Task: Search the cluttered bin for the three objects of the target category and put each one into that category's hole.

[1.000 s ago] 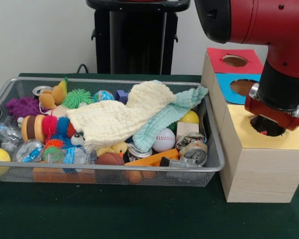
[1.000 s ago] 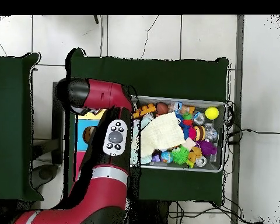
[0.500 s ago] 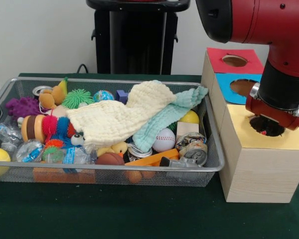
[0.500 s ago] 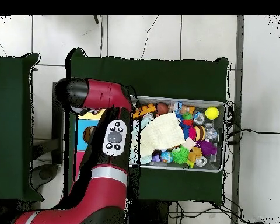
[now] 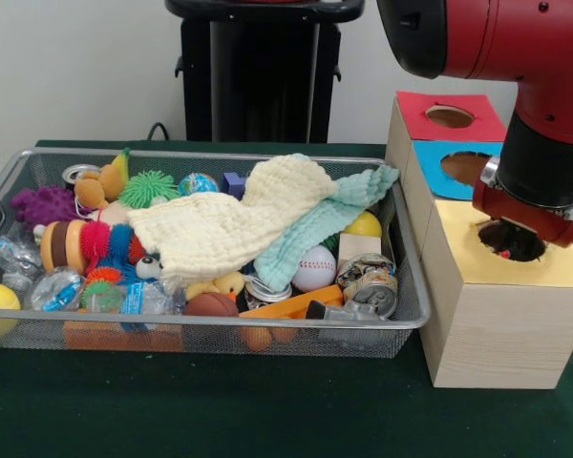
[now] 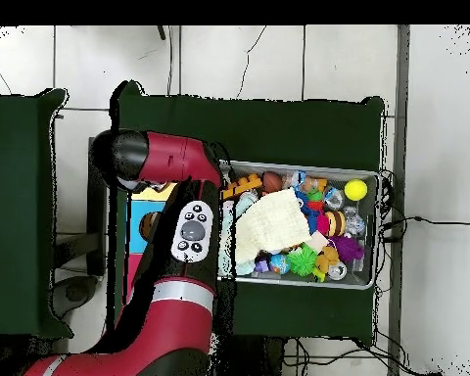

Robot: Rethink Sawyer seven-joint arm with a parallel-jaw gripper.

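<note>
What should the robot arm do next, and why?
Probably lift straight up from the yellow-topped box and swing back toward the wire bin. The arm's end sits right over that box's hole, and a small red bit of something shows beneath it. The gripper itself is hidden, so I can't tell if anything is still held. The bin is still full of toys, cans and cloths to search.

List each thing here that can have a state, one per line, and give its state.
End effector: over the yellow hole, fingers hidden, grip cannot be told.
Yellow hole: mostly covered by the arm.
Blue hole: uncovered.
Red hole: uncovered.
Bin: full of clutter.
Cream cloth: spread over the toys.
Teal cloth: draped towards the bin's corner.
Can: crushed, on its side.
Baseball: partly under the teal cloth.
</note>
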